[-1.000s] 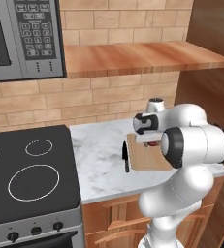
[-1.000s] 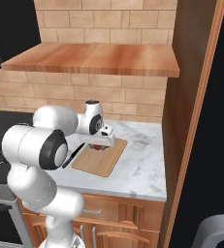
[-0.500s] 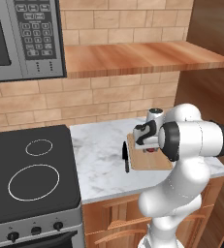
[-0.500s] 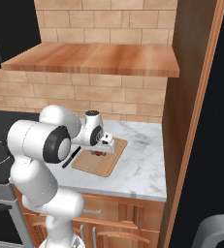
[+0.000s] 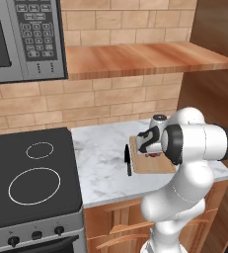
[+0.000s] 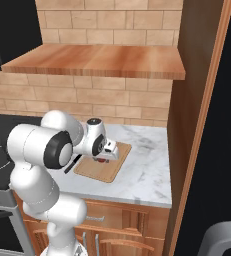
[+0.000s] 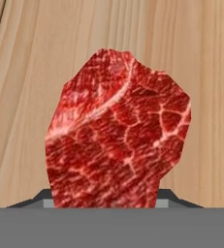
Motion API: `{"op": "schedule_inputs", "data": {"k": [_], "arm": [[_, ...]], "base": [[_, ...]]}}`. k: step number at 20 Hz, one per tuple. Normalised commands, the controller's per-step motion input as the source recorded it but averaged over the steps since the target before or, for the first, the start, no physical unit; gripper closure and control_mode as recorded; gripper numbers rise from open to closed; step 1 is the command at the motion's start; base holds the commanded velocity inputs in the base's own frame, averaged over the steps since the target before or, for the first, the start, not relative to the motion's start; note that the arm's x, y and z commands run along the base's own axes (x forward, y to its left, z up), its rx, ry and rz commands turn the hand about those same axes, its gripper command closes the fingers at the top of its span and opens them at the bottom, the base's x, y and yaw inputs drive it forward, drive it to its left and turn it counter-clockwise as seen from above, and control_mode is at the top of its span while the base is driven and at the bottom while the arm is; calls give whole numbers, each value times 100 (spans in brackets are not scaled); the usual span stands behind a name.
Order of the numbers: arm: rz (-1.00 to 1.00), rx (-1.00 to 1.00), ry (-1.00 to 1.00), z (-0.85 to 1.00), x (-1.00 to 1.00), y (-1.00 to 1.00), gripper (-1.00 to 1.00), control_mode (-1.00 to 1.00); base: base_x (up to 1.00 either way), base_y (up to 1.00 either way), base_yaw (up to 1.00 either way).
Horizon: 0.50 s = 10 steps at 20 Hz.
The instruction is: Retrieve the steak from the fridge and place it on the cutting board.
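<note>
- one steak (image 7: 117, 133) is the whole concern here: the jaws are pinched on it, its lower edge sitting between the dark tips at the bottom of the hand view, with the pale wood of the cutting board (image 7: 31, 97) right behind it.
- in the right base view the gripper (image 6: 107, 156) hangs low over the cutting board (image 6: 94, 172), centre-left of the frame; a sliver of red steak (image 6: 103, 159) shows beneath it, very near the wood, though whether it touches i cannot tell.
- main risk, as i judge it: if the jaws spread while the meat is on edge rather than flat, it could topple or slide toward the board's edge.
- second risk: pressing lower could jam the meat or the tips into the board and shove the board across the bench (image 5: 100, 168).
- a black knife (image 5: 128, 159) lies just left of the cutting board (image 5: 152, 167) in the left base view; a retreat swinging left could clip it.
- room: the board sits mid-bench, with bare marble toward the brick wall (image 6: 112, 95) and toward the right of the right base view, before the tall wooden panel (image 6: 197, 115).
- a wooden shelf (image 5: 145, 57) overhangs in the upper part of the frame; lifting straight up looks clear for a good way.
- the stove (image 5: 29, 178) at lower left of the left base view is well apart.
</note>
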Motion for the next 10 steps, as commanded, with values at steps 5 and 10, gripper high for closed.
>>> {"op": "schedule_inputs", "data": {"k": [5, 10], "arm": [[0, 0, 0, -5, 1, 0, -100, -100], [0, 0, 0, 0, 0, 0, -100, -100]], "base": [[0, 0, 0], [0, 0, 0]]}}
